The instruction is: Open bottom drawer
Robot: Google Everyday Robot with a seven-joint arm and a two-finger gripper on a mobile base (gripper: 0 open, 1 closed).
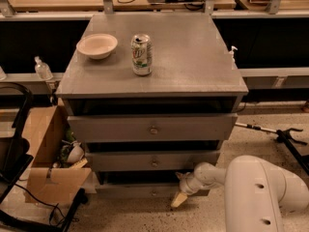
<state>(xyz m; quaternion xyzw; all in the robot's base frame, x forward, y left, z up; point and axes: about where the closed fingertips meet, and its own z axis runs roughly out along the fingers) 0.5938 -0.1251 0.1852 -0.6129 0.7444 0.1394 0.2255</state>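
Note:
The grey cabinet (159,76) has three drawer fronts, each with a small round knob. The bottom drawer (130,191) is the lowest and slimmest front, just above the floor, with its knob (153,193) at centre. My gripper (178,198) sits at the end of the white arm (260,192). It is low by the floor, at the right part of the bottom drawer's front, a little right of the knob. Dark gaps show above each front. The drawer's right end is hidden behind the arm.
A white bowl (96,45) and a soda can (141,54) stand on the cabinet top. An open cardboard box (48,153) with clutter and a black frame (14,153) are at the left. A black-handled tool (280,134) lies on the floor at the right.

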